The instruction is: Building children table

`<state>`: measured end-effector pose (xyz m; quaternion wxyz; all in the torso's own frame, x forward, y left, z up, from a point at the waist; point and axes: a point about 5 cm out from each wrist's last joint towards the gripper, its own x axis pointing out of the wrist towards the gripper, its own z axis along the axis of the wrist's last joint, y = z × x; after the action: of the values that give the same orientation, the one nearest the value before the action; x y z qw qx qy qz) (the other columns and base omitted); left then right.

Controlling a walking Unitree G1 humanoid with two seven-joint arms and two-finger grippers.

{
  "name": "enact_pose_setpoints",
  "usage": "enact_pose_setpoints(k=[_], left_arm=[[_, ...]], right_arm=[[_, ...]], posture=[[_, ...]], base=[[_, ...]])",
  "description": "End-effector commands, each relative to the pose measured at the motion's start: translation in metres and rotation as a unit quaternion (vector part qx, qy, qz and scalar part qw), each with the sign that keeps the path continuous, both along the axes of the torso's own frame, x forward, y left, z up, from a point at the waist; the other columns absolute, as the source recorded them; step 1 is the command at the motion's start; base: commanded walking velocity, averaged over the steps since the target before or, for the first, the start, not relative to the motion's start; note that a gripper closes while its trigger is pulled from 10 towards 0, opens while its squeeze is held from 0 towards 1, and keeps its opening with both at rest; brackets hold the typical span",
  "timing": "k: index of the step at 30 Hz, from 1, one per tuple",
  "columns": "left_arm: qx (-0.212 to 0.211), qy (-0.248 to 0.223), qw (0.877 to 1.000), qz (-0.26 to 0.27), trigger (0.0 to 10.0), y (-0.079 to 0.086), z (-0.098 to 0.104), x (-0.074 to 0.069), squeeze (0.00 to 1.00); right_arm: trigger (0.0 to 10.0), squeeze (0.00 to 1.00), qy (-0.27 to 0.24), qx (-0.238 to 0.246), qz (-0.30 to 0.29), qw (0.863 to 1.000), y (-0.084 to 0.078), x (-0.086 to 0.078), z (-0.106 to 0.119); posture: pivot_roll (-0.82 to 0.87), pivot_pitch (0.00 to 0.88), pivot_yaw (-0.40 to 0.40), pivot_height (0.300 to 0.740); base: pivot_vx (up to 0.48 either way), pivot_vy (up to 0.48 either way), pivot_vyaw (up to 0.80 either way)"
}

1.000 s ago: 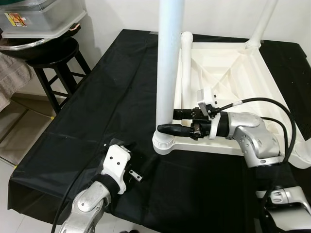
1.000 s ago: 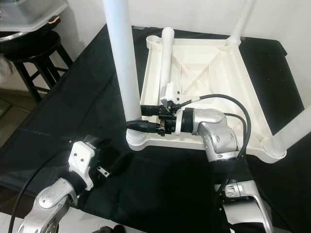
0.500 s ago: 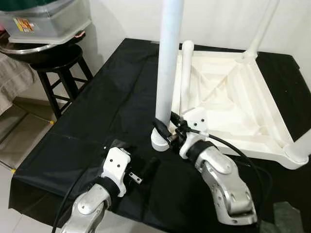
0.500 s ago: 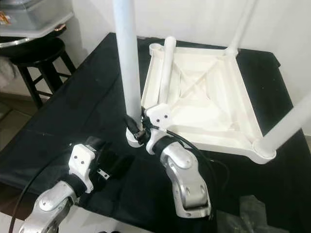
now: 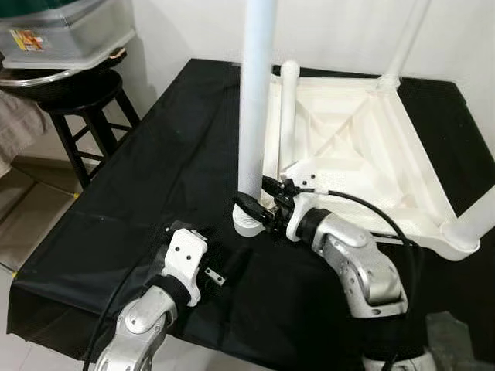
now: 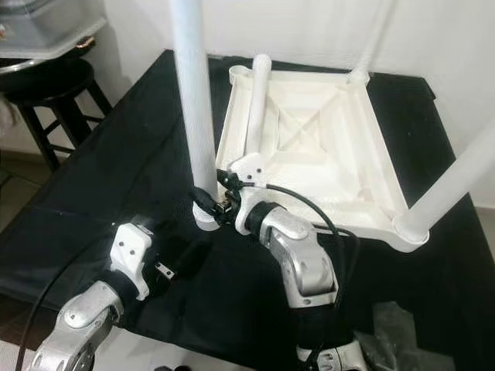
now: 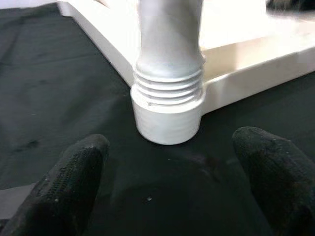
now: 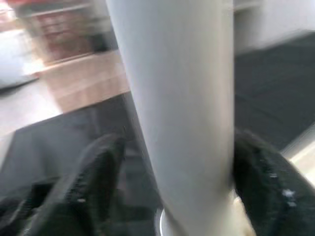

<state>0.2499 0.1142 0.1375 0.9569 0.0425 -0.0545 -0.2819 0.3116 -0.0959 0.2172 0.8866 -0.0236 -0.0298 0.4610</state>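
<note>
Right gripper (image 5: 251,207) jaws straddle the table leg (image 5: 255,100) base to twist it into the socket; left gripper (image 5: 203,249) jaws apart, idle.

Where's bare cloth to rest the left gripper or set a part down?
Free: the black cloth between the stool and the upturned tabletop. Crowded: the near corner, where the right gripper straddles the upright leg and the left gripper lies.

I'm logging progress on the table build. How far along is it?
Done: three legs stand in the upturned tabletop.
In hand: the right claw straddles the near leg at its socket; the left claw is open on the cloth.
Left: one leg lies loose in the tabletop, its corner socket empty.
</note>
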Motion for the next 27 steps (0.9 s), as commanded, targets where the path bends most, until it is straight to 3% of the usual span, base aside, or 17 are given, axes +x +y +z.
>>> enact_pose_setpoints(k=[1, 2, 3, 12, 13, 14, 15, 23, 27], left_arm=[[0.011, 0.009, 1.000, 0.005, 10.0, 0.002, -0.006, -0.001, 0.00], [0.010, 0.010, 1.000, 0.004, 10.0, 0.002, -0.006, -0.001, 0.00], [0.010, 0.010, 1.000, 0.004, 10.0, 0.001, -0.006, 0.000, 0.00], [0.009, 0.010, 1.000, 0.004, 10.0, 0.000, -0.007, -0.001, 0.00], [0.009, 0.009, 1.000, 0.004, 10.0, 0.000, -0.007, -0.001, 0.00], [0.009, 0.009, 1.000, 0.004, 10.0, 0.000, -0.007, -0.001, 0.00], [0.009, 0.009, 1.000, 0.004, 10.0, 0.000, -0.007, -0.001, 0.00], [0.007, 0.009, 1.000, 0.004, 10.0, -0.001, -0.006, -0.002, 0.00], [0.006, 0.009, 1.000, 0.001, 10.0, -0.001, -0.005, -0.003, 0.00]], right_arm=[[10.0, 1.00, -0.022, 0.006, 0.060, 0.998, 0.006, -0.007, 0.009], [10.0, 1.00, -0.030, -0.014, 0.104, 0.994, 0.003, -0.009, 0.012], [10.0, 0.00, -0.037, -0.040, 0.141, 0.988, -0.001, -0.008, 0.013], [10.0, 0.00, -0.036, -0.072, 0.213, 0.974, -0.008, 0.006, 0.020], [8.3, 0.00, -0.032, -0.072, 0.225, 0.971, -0.008, 0.010, 0.022], [8.3, 0.00, -0.032, -0.072, 0.225, 0.971, -0.008, 0.010, 0.022], [0.0, 0.00, -0.026, -0.070, 0.235, 0.969, -0.009, 0.014, 0.022], [0.0, 0.00, -0.015, -0.062, 0.217, 0.974, -0.010, 0.019, 0.021], [0.0, 0.00, -0.008, -0.064, 0.184, 0.981, -0.030, 0.015, 0.017]], posture=[[0.05, 0.181, 0.015, 0.740], [0.05, 0.180, 0.013, 0.740], [0.05, 0.180, 0.010, 0.740], [0.06, 0.182, 0.005, 0.740], [0.07, 0.184, 0.004, 0.740], [0.07, 0.184, 0.004, 0.740], [0.07, 0.186, 0.002, 0.740], [0.06, 0.194, 0.005, 0.740], [0.04, 0.206, 0.011, 0.740]], base=[[0.000, 0.000, 0.00], [0.000, 0.000, 0.00], [0.000, 0.000, 0.00], [0.000, 0.000, 0.00], [0.000, 0.000, 0.00], [0.000, 0.000, 0.00], [0.000, 0.000, 0.00], [0.000, 0.000, 0.00], [0.000, 0.000, 0.00]])
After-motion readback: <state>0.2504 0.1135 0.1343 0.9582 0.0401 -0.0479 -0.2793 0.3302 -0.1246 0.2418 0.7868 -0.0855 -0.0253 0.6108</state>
